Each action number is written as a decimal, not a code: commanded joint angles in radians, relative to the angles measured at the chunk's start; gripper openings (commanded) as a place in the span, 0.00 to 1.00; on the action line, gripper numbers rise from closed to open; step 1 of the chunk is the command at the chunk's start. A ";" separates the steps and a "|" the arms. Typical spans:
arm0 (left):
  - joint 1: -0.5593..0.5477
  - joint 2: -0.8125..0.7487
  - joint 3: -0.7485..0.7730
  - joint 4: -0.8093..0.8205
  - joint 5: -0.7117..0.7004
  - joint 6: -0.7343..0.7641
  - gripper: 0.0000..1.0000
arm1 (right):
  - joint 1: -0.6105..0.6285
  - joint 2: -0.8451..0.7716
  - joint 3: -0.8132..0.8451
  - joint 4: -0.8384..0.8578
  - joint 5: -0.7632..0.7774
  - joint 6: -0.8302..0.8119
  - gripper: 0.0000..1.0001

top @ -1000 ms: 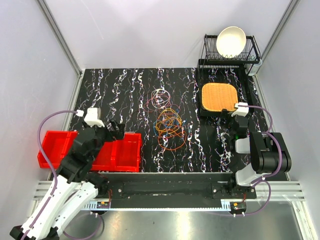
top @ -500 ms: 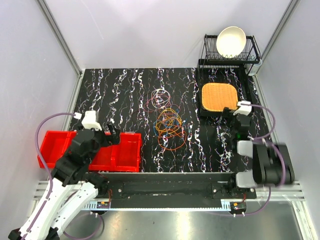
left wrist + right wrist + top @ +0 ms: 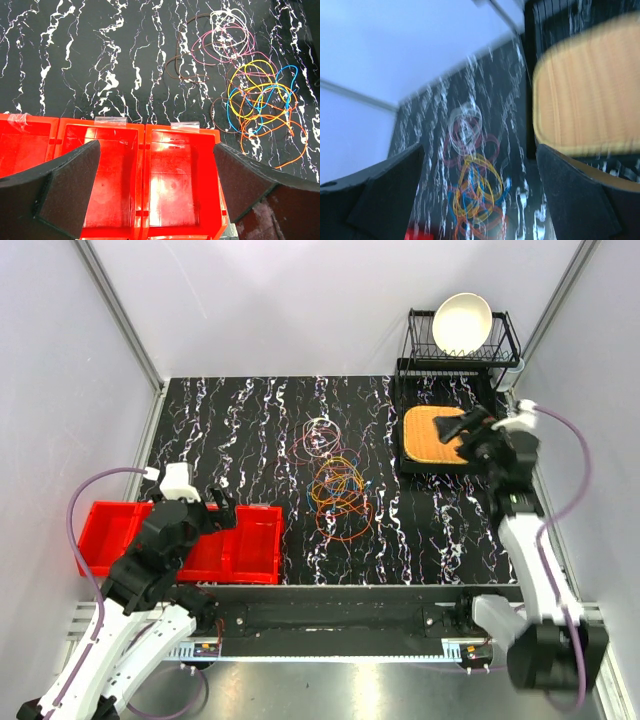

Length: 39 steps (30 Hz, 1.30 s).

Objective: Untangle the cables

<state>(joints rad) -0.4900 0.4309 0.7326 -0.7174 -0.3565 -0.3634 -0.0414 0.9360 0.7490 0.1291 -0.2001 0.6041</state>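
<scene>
cables (image 3: 335, 485) heaped in middle of table (image 3: 230, 420) | likely light, floppy, snaggy: you pinch one outer orange loop at heap edge | left gripper (image 3: 222, 508) spread, empty | right gripper (image 3: 462, 428) spread, empty

Right wrist view blurred throughout: the cables (image 3: 472, 192) smear into coloured streaks, crossings unreadable; the woven mat (image 3: 580, 95) runs off the right edge. Left wrist view: the red bins (image 3: 120, 170) run off the left edge. From above, the left arm (image 3: 165, 540) hides part of the bins; cable overlaps are too small to tell.
</scene>
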 commanded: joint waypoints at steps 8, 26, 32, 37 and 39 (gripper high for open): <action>-0.002 -0.008 0.002 0.015 -0.016 0.004 0.99 | 0.176 0.435 0.223 -0.362 -0.226 -0.096 0.96; -0.001 0.012 0.004 0.013 -0.032 0.006 0.99 | 0.360 0.894 0.581 -0.417 -0.243 -0.230 0.75; -0.001 0.017 0.004 0.012 -0.032 0.006 0.99 | 0.388 0.958 0.616 -0.422 -0.220 -0.240 0.70; -0.001 0.017 0.004 0.012 -0.032 0.006 0.99 | 0.399 0.998 0.641 -0.439 -0.220 -0.251 0.61; -0.001 0.017 0.004 0.012 -0.033 0.006 0.99 | 0.403 1.012 0.658 -0.447 -0.214 -0.260 0.56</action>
<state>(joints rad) -0.4900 0.4416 0.7307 -0.7181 -0.3641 -0.3634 0.3496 1.9236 1.3449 -0.2935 -0.4122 0.3775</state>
